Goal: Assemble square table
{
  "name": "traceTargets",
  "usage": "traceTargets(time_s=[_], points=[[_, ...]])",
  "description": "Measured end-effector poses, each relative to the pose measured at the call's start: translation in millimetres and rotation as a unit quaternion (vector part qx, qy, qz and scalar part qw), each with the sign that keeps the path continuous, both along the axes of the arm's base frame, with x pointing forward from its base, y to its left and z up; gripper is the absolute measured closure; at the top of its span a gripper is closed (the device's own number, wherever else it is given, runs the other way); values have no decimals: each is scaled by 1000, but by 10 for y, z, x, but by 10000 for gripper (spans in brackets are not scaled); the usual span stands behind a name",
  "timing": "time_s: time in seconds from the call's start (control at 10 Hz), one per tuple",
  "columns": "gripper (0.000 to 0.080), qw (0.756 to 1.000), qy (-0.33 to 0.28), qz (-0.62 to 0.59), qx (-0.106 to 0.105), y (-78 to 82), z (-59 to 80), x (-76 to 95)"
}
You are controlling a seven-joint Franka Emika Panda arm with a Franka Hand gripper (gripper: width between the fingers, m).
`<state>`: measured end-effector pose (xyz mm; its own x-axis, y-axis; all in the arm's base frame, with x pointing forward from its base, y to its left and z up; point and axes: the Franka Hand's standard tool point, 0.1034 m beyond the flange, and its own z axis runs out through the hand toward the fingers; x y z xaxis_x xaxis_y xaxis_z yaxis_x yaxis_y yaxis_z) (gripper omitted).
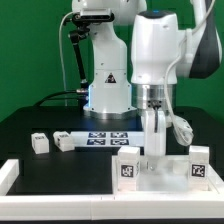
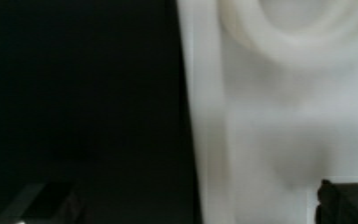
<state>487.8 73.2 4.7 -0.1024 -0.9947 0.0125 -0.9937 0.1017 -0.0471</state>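
The white square panel (image 1: 165, 176) lies at the front of the exterior view's right. Two white tagged legs stand upright on it, one on its left side (image 1: 128, 165) and one on its right side (image 1: 200, 162). Two more legs (image 1: 40, 143) (image 1: 65, 141) lie loose on the black table to the left. My gripper (image 1: 156, 148) points straight down between the two upright legs, just above the panel. In the wrist view the gripper (image 2: 190, 205) has its dark fingertips (image 2: 343, 198) far apart, open, with the panel's white edge between them. Close below is the white panel (image 2: 274, 120), with a loop of my white cable in view.
The marker board (image 1: 108, 138) lies flat behind the panel, in front of the robot base (image 1: 105, 90). A long white bar (image 1: 60, 192) edges the table's front, with a raised end at the left (image 1: 10, 172).
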Motion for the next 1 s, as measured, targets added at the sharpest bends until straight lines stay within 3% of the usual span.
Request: traceTargets(time_s=[0.1, 0.2, 0.3, 0.4, 0.5, 0.6, 0.7, 1.0], points=[[155, 1000, 0, 9, 0, -7, 1, 2], [266, 1000, 0, 7, 0, -8, -2, -1], [266, 1000, 0, 8, 1, -4, -3, -3], [468, 1000, 0, 9, 1, -4, -4, -3], [606, 1000, 0, 9, 1, -4, -4, -4], [606, 1000, 0, 10, 1, -3, -4, -3], [742, 1000, 0, 13, 1, 2, -3, -3], [742, 1000, -1, 16, 0, 3, -2, -1]])
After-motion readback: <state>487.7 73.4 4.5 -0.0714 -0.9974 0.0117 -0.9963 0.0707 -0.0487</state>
